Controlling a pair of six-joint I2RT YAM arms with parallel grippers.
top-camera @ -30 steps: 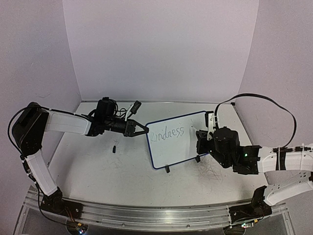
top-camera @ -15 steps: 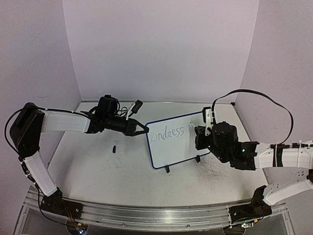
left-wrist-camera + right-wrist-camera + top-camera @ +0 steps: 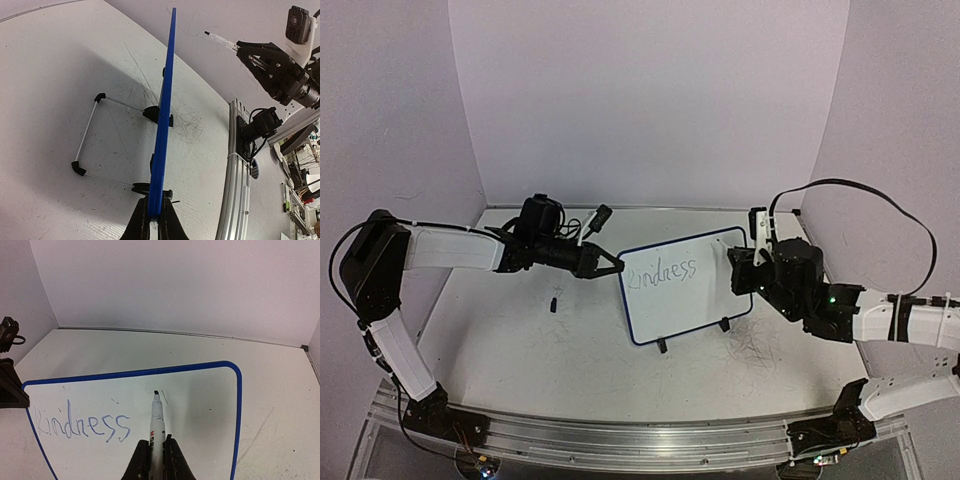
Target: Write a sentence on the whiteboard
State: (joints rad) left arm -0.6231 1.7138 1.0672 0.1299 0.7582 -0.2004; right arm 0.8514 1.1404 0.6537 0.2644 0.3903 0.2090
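The whiteboard (image 3: 685, 300) stands tilted on two black clip feet, its blue frame (image 3: 165, 115) edge-on in the left wrist view. My left gripper (image 3: 613, 267) (image 3: 154, 212) is shut on the frame's left edge. On the board (image 3: 205, 420) the sentence reads "Kindness" (image 3: 82, 424) (image 3: 662, 271), with one short stroke to its right. My right gripper (image 3: 156, 449) (image 3: 740, 262) is shut on a white marker (image 3: 158, 417), uncapped. Its dark tip points at the board's upper right part, just left of that short stroke. Whether the tip touches the board I cannot tell.
A small black cap-like piece (image 3: 553, 301) lies on the table left of the board. A thin wire stand (image 3: 90, 132) extends behind the board. The tabletop (image 3: 570, 350) bears grey scribble marks. An aluminium rail (image 3: 620, 440) runs along the near edge. Walls close in at back and sides.
My right arm has swung back and to the right, carrying the marker from in front of the board's right part up to its upper right area. The left gripper keeps its hold; the board stays put.
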